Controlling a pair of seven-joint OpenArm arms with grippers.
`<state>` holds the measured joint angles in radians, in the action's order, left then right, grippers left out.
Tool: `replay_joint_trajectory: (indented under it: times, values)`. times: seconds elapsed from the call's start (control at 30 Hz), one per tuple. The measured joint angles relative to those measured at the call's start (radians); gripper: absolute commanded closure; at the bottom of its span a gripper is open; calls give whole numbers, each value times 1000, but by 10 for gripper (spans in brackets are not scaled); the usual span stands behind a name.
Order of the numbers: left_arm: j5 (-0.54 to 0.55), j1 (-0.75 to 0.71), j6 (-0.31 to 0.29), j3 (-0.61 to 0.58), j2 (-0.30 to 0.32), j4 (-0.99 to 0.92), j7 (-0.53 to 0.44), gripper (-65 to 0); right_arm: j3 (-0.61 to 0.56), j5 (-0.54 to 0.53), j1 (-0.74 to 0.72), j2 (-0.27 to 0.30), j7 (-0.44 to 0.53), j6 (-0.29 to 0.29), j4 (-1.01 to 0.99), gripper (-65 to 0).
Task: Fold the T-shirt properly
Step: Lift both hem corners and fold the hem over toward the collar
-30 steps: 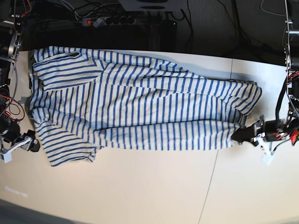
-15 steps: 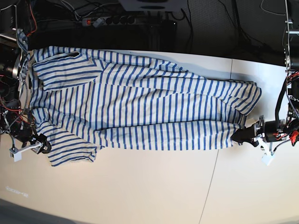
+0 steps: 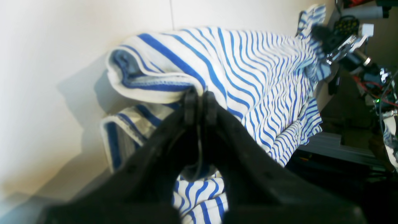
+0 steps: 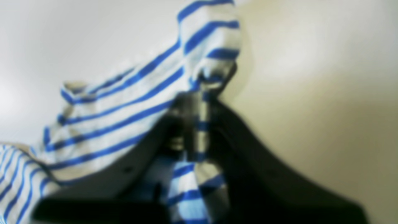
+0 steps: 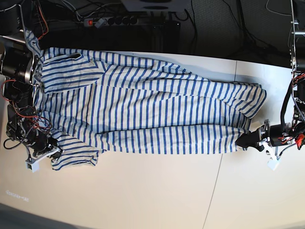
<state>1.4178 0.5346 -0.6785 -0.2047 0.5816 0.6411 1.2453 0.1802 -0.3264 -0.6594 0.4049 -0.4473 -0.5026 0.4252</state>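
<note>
The white, blue-striped T-shirt [image 5: 143, 109] lies spread lengthwise across the table, with its neck end at the base view's left and its hem at the right. My left gripper [image 5: 244, 141] is shut on the hem's near corner; in the left wrist view its fingertips [image 3: 199, 101] pinch the folded hem edge of the T-shirt [image 3: 248, 77]. My right gripper [image 5: 51, 152] is at the near sleeve on the left. The blurred right wrist view shows this gripper [image 4: 199, 99] shut with striped cloth [image 4: 124, 115] bunched between its jaws.
The pale table [image 5: 143, 195] has a seam [image 5: 214, 191] running towards the front. A power strip [image 5: 107, 21] and cables lie behind the far edge. Arm bases and wiring stand at the left side [image 5: 19, 62] and at the right side [image 5: 295, 86].
My right arm moved from the table's left edge onto the near sleeve and shut on the cloth. The left gripper stayed shut at the hem corner.
</note>
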Motion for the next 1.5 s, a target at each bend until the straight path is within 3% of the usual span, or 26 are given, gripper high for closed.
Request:
replay_joint_trajectory:
  times: [0.3,0.43,0.67,0.77,1.13,1.5]
  values:
    - [-2,27,0,0,2,0,5,0,-2,55,24,2,-98,-3,146,0]
    - [42,50,0,-2,35,62,160,0,-6,-93,51,16,-175,-4,261,0]
    - [44,42,0,-3,72,171,161,0,-6,-317,159,111,-305,-5,479,0]
    - [45,33,-1,-4,76,196,162,0,-8,-389,224,157,-320,-7,545,0]
    - [45,-150,-2,-4,154,392,161,0,-8,-426,486,262,-332,-11,809,0]
    - [49,-202,-2,-6,170,448,161,0,111,-451,668,279,-359,-10,895,0]
